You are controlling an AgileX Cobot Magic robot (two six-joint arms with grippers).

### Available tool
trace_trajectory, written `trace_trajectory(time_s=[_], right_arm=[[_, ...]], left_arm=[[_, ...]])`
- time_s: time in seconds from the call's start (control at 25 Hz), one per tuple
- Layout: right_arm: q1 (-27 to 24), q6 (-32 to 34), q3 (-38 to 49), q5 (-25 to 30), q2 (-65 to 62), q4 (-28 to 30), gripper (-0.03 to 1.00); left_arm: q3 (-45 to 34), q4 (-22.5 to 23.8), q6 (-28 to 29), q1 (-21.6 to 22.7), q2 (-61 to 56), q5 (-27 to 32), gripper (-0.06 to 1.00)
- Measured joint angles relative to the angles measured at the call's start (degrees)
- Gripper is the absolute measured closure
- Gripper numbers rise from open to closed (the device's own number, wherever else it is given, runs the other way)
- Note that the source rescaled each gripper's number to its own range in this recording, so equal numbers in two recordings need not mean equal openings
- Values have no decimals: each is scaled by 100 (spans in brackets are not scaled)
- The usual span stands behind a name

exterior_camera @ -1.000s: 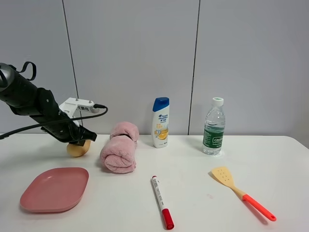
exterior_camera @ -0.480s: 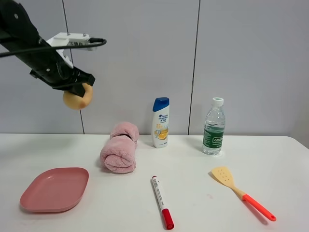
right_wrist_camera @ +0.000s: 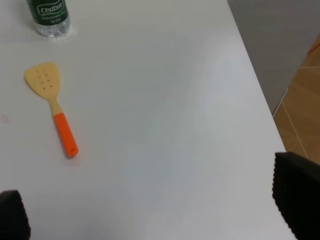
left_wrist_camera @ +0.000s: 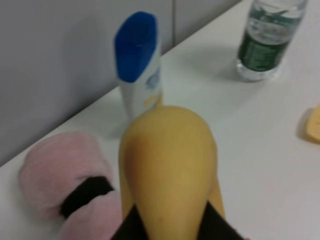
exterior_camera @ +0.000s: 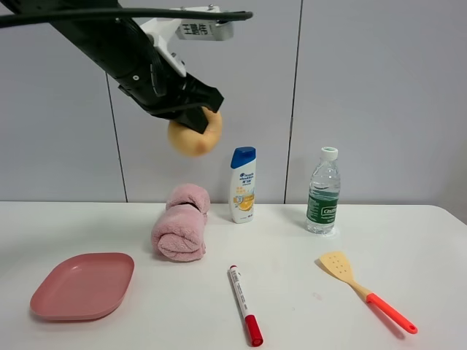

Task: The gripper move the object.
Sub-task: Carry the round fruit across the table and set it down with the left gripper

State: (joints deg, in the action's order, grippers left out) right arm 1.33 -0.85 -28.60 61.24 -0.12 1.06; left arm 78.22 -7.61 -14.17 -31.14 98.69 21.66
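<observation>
Step in hand: carrying; the object [exterior_camera: 195, 134] is off the counter [exterior_camera: 292, 248] and in transit, by my reading.
Left end effector [exterior_camera: 197, 109]: closed on the object's upper part, with most of the tan lump hanging free below the jaws.
Object's place: high in the air, above the rolled pink towel [exterior_camera: 179, 222] and near the shampoo bottle [exterior_camera: 243, 184].
Right end effector [right_wrist_camera: 155, 210]: spread wide, holding nothing, over bare counter near the spatula [right_wrist_camera: 50, 105].
Next move: the task names no goal; it calls for a descent to a bare patch and release only once the object rests.
In the way: towel beneath, shampoo bottle off to the right and behind; water bottle [exterior_camera: 323, 191], marker [exterior_camera: 244, 304] and pink plate [exterior_camera: 84, 284] elsewhere.
</observation>
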Motion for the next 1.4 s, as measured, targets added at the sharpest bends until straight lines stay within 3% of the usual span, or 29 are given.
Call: trace_trajectory(time_s=[0.32, 0.72, 1.08, 1.4], right_arm=[[0, 0, 0, 0, 0, 0, -3], [0, 0, 0, 0, 0, 0, -3], [0, 0, 0, 0, 0, 0, -3], [0, 0, 0, 0, 0, 0, -3]], left_arm=[[0, -237, 0, -797, 567, -634, 94], [82, -287, -36, -840, 1859, -1756, 94], [1442, -269, -65, -840, 3161, -1565, 94], [1643, -286, -65, -846, 3462, -1115, 94]])
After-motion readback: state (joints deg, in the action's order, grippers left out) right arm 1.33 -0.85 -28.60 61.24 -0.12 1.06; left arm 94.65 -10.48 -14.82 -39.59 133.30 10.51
